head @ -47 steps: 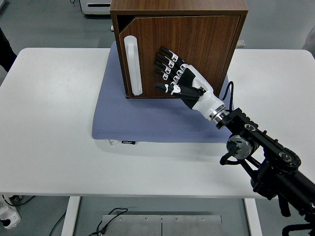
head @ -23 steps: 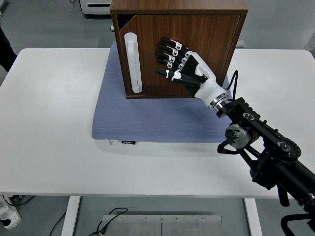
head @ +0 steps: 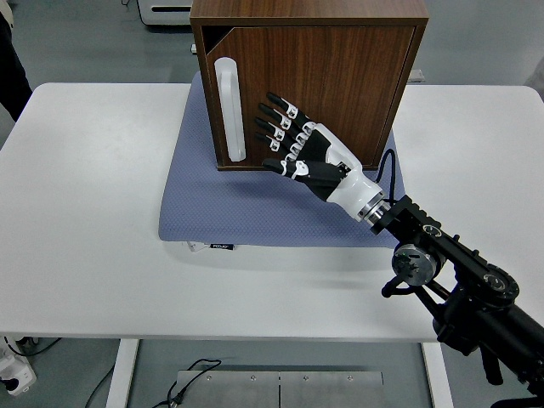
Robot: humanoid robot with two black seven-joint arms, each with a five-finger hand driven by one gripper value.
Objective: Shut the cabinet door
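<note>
A dark wooden cabinet point(head: 310, 10) stands on a blue-grey mat point(head: 246, 212) at the back middle of the table. Its front door point(head: 348, 76) has a long white handle point(head: 229, 110) at its left side. The door stands almost flush with the frame, with a thin dark gap at the top left corner. My right hand point(head: 289, 140) is open with the fingers spread, in front of the lower middle of the door, just right of the handle. It holds nothing. I cannot tell whether the fingertips touch the door. The left arm is out of view.
The white table point(head: 85, 212) reaches out to both sides of the mat. A person's dark sleeve point(head: 10, 68) shows at the top left edge. My right arm point(head: 450, 272) runs in from the lower right corner.
My right hand rose against the door half a second ago, and has now dropped lower and to the left, toward the handle. The door sits slightly closer to the frame.
</note>
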